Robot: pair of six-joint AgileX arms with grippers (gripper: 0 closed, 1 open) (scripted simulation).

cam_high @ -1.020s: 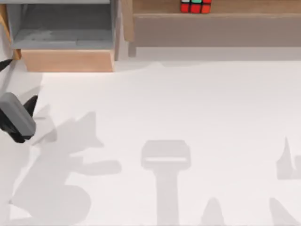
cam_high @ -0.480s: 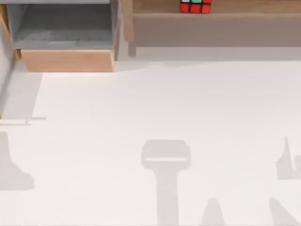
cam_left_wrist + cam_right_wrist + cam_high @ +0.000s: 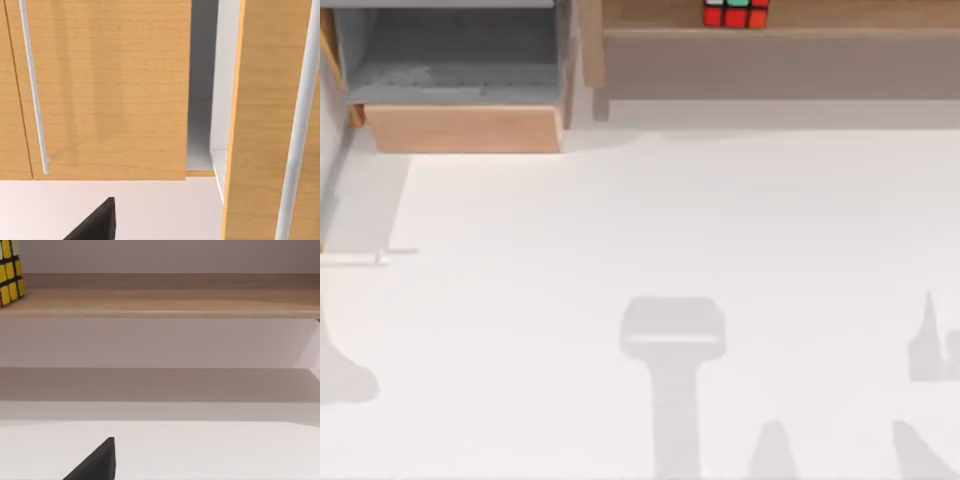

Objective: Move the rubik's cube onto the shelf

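Light-brown wooden shelf already carries the red, green and white rubik's cube, resting free. Task looks complete; nothing further needed. Gripper finger states cannot be told.

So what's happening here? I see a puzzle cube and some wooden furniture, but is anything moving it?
Nothing is handling anything right now. The rubik's cube already sits on the shelf, at the far edge of the table, with no gripper touching it. The right wrist view looks at the shelf from low in front, with the cube at one end. The left wrist view faces wooden cabinet panels. A wooden box stands to the shelf's left. The job looks done.
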